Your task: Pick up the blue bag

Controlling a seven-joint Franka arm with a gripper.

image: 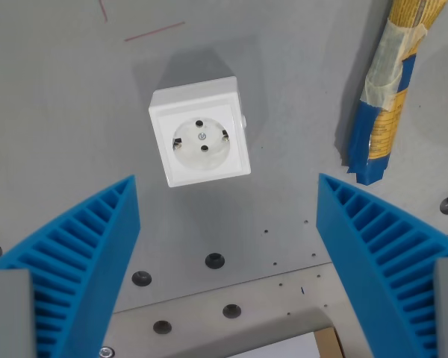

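Note:
The blue bag [388, 97], blue and yellow with a crinkled top, lies at the wrist view's upper right on the grey table. My gripper [228, 231] is open and empty above the table, its two blue ribbed fingers [82, 253] spread wide at the lower left and lower right. The bag lies beyond and slightly outside the right finger [388, 253], apart from it.
A white socket cube [201, 134] stands on the table between and beyond the fingers. Red marks [153, 31] are on the table at the top left. Bolt holes [215, 260] dot the grey plate below. A white and brown edge [299, 349] shows at the bottom.

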